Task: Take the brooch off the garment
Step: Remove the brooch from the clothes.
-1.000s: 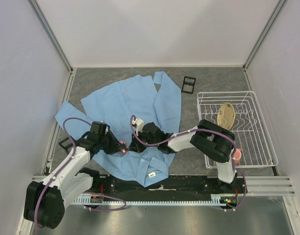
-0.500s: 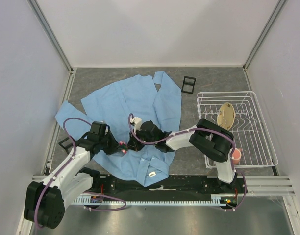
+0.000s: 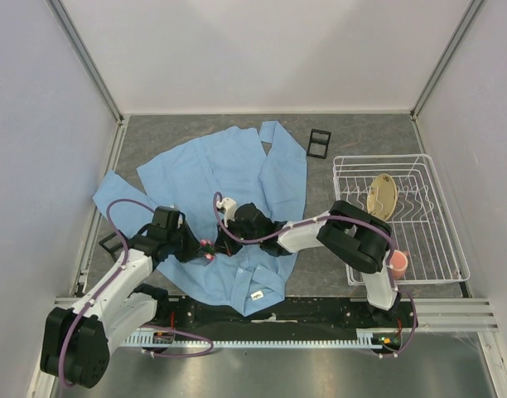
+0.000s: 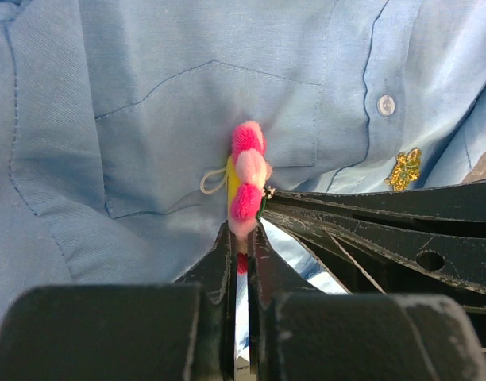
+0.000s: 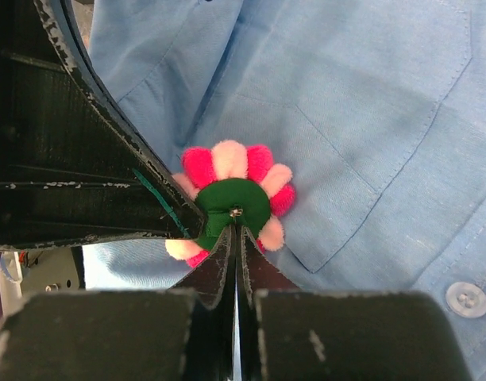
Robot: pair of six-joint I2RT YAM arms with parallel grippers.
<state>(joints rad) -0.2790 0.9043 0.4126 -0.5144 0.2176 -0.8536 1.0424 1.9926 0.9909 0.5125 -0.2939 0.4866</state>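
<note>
The light blue shirt, the garment [image 3: 229, 174], lies spread on the grey table. The pink flower brooch [image 3: 207, 247] stands on edge over the chest pocket, near the front. My left gripper [image 3: 199, 247] is shut on its lower petals; in the left wrist view the brooch [image 4: 247, 178] rises edge-on from the left gripper [image 4: 240, 238]. My right gripper [image 3: 221, 246] meets it from the right. In the right wrist view the right gripper [image 5: 235, 232] is shut with its tips at the metal pin on the brooch's green back [image 5: 231, 205].
A dull gold emblem [image 4: 404, 168] and a white button [image 4: 386, 105] sit on the shirt right of the pocket. A white wire dish rack [image 3: 436, 249] holds a tan plate [image 3: 381, 193]. A pink cup [image 3: 397, 263] stands at the rack's front. A black frame [image 3: 318, 143] lies right of the shirt's back part.
My right gripper has shifted a little left and back, closing in on the brooch. The brooch and my left gripper have hardly moved.
</note>
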